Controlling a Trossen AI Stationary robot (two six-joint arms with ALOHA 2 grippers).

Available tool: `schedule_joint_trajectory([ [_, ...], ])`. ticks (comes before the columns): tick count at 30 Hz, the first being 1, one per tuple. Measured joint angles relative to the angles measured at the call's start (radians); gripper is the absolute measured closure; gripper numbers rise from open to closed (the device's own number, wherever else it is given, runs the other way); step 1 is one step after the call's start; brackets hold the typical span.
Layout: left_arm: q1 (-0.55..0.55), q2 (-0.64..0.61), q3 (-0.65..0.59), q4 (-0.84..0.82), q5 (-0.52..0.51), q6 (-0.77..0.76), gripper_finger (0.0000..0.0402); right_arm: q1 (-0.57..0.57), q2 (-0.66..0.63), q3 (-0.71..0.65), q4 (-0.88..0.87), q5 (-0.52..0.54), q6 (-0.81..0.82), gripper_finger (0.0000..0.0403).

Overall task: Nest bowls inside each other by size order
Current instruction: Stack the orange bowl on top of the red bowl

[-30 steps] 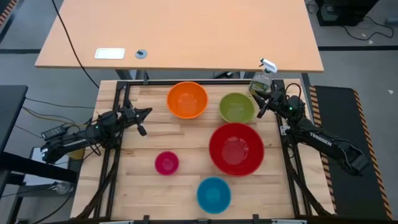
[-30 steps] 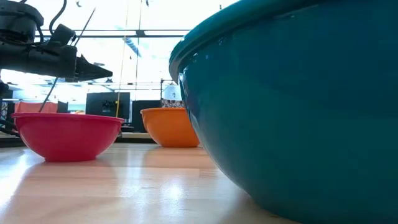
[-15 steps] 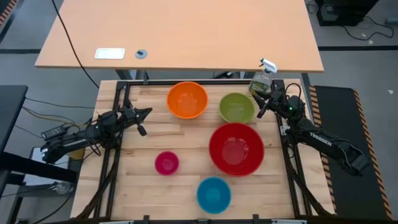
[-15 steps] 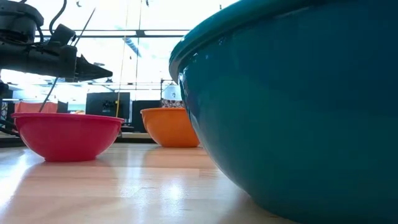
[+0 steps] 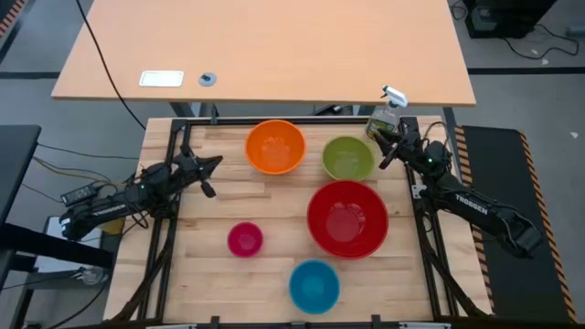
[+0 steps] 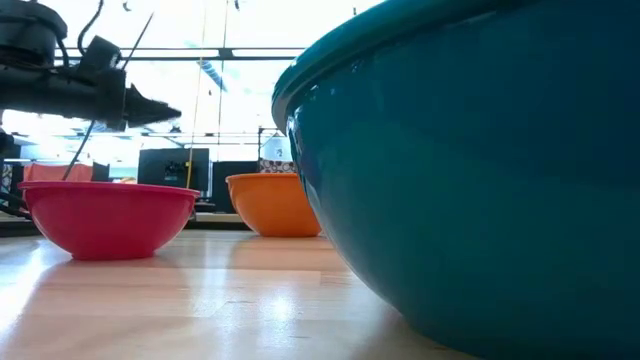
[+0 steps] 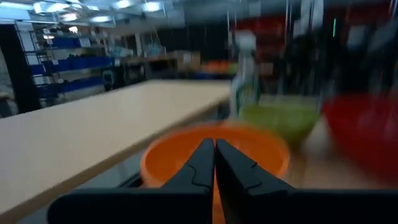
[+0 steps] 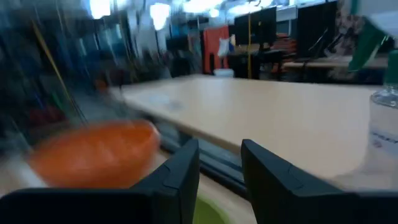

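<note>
Five bowls rest upright on their bases on the wooden table. The orange bowl [image 5: 275, 146] and the olive-green bowl [image 5: 348, 158] are at the far side. The red bowl [image 5: 347, 217] is right of centre, the pink bowl [image 5: 244, 239] left of centre, and the blue bowl [image 5: 314, 285] at the near edge. My left gripper [image 5: 218, 164] is shut and empty, in the air left of the orange bowl [image 7: 186, 155]. My right gripper [image 5: 384, 163] is open and empty [image 8: 219, 168], just right of the green bowl.
A clear spray bottle [image 5: 386, 117] stands at the table's far right corner, close behind my right gripper. A tan desk [image 5: 265, 50] lies beyond the far edge. The blue bowl [image 6: 480, 170] fills much of the low view, with the pink bowl [image 6: 110, 215] and the orange bowl [image 6: 270, 205] behind.
My left gripper has shifted slightly in the air over the table's left side and stays shut. The bowls lie where they were.
</note>
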Motion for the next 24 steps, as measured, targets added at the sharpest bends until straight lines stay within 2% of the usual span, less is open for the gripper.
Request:
schedule_joint_trajectory([
  [3, 0.000, 0.000, 0.000, 0.112, -0.001, -0.091, 0.0383, 0.010, -0.001, 0.000, 0.082, -0.027, 0.323, 0.0275],
  [6, 0.000, 0.000, 0.000, 0.211, 0.001, -0.177, 0.0383, 0.013, -0.001, 0.000, 0.096, -0.030, 0.506, 0.0275],
  [11, 0.000, 0.000, 0.000, 0.333, 0.001, -0.345, 0.0383, 0.013, 0.000, 0.000, 0.091, 0.001, 0.541, 0.0275],
  [15, 0.000, 0.000, 0.000, 0.404, -0.010, -0.420, 0.0383, 0.013, 0.000, 0.000, 0.100, 0.003, 0.595, 0.0275],
  [21, 0.000, 0.000, 0.000, 0.481, -0.058, -0.641, 0.0383, 0.014, 0.000, 0.000, 0.135, -0.061, 0.626, 0.0275],
  [24, 0.000, 0.000, 0.000, 0.503, -0.068, -0.673, 0.0383, 0.019, 0.000, 0.000, 0.157, -0.059, 0.728, 0.0275],
])
